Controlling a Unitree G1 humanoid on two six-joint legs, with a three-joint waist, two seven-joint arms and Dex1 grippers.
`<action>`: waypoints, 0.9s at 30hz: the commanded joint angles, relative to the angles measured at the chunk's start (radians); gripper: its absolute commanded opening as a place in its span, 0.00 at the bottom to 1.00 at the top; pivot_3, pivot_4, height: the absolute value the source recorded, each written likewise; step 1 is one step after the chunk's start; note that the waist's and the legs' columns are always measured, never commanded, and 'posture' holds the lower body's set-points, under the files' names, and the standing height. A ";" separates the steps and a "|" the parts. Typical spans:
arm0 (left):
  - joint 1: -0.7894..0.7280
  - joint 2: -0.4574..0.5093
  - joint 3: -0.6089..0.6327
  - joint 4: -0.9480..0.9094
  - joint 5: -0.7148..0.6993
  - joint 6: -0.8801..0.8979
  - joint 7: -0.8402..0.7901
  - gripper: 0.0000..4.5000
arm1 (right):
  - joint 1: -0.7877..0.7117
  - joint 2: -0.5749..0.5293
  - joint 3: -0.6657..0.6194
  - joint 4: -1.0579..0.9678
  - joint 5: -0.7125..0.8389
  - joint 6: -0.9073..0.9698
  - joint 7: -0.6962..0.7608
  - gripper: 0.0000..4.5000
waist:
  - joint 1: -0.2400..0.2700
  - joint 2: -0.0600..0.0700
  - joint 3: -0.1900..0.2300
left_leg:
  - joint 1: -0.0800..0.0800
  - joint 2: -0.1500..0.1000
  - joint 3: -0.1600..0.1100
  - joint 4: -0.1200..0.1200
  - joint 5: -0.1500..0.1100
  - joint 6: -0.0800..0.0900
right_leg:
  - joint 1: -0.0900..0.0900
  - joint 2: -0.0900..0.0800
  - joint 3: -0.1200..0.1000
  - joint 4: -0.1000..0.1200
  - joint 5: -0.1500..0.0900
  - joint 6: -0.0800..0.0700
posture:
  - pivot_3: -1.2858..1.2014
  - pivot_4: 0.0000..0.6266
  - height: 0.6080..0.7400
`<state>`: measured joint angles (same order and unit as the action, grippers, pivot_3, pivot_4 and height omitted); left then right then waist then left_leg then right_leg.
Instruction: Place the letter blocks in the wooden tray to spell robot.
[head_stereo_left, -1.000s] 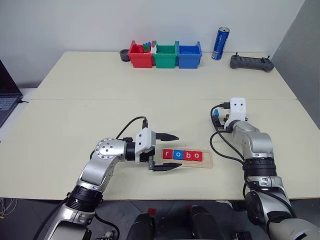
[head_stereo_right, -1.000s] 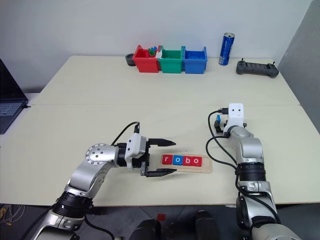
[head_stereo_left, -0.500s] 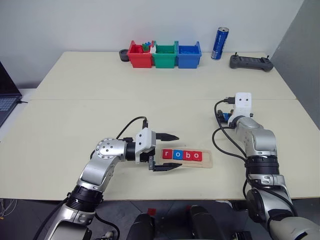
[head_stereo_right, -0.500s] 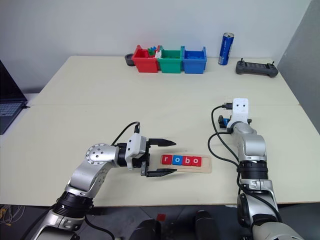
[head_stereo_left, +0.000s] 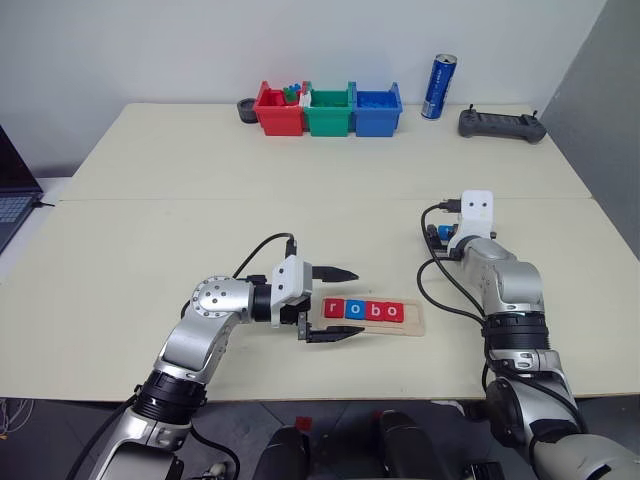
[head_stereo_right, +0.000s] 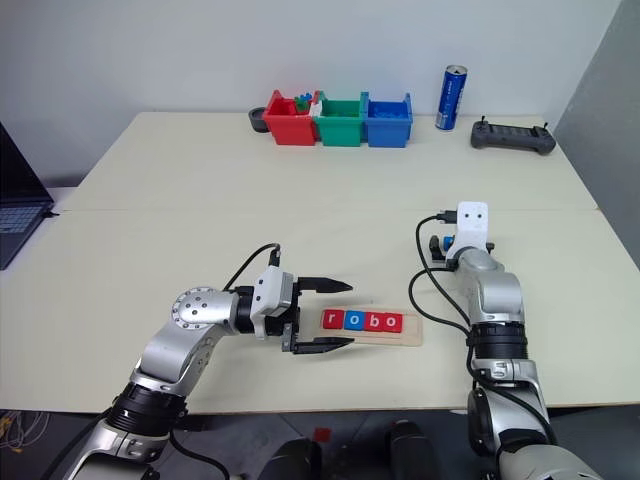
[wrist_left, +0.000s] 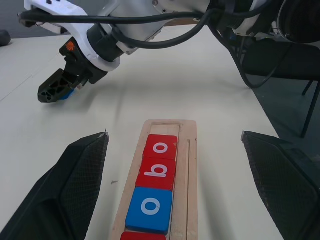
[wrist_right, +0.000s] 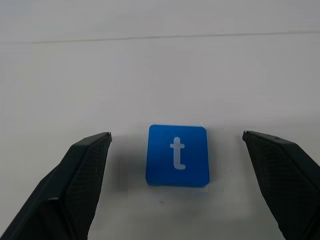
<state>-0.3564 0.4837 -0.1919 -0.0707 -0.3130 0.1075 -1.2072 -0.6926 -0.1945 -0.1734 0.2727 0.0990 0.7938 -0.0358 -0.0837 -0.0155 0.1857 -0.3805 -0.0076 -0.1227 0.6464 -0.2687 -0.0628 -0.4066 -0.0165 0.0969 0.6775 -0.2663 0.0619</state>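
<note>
Four tiles (r, o, b, o) sit in the wooden tray (head_stereo_left: 371, 314); last slot at its right end is empty. Step in hand: picking the blue t block (wrist_right: 177, 155), lying flat on the table (head_stereo_left: 200, 230) between the right gripper's (wrist_right: 177, 150) wide-open jaws, untouched. Next: lower, close on it squarely, carry it to the slot. Left gripper (head_stereo_left: 335, 303) hangs wide open at the tray's left end. Versus half a second ago, the right wrist has shifted slightly back left; tiles unchanged.

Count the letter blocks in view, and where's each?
5. Four sit in the tray: r, o, b, o. The blue t lies on the table between the open right gripper's fingers, not gripped. None seem hidden.
</note>
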 joint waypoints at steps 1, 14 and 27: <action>0.000 0.001 -0.002 -0.043 -0.014 0.003 0.010 1.00 | -0.019 0.000 -0.010 0.007 -0.005 -0.008 -0.017 0.99 | 0.000 0.000 0.000 | 0.000 0.000 0.000 0.000 0.000 0.000 | 0.000 0.000 0.000 0.000 0.000 0.000 | 0.52 0.24 1.00; -0.004 0.004 -0.006 -0.040 -0.017 0.003 0.011 1.00 | -0.001 0.011 -0.002 -0.019 0.003 -0.004 -0.008 0.32 | 0.000 0.000 0.000 | 0.000 0.000 0.000 0.000 0.000 0.000 | 0.000 0.000 0.000 0.000 0.000 0.000 | 0.52 0.24 1.00; 0.004 0.005 -0.005 -0.044 -0.021 0.006 0.009 1.00 | 0.287 -0.072 -0.034 -0.788 0.067 0.602 0.063 0.33 | 0.006 0.000 0.000 | -0.002 0.000 -0.003 -0.001 0.000 0.000 | 0.000 0.000 -0.001 -0.002 -0.001 0.000 | 0.52 0.24 1.00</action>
<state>-0.3527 0.4893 -0.1942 -0.0763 -0.3142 0.1219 -1.1926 -0.4302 -0.2633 -0.1858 -0.3727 0.1420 1.2888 0.0100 -0.0780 -0.0152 0.1858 -0.3825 -0.0076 -0.1256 0.6454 -0.2688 -0.0628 -0.4068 -0.0165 0.0953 0.6755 -0.2674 0.0618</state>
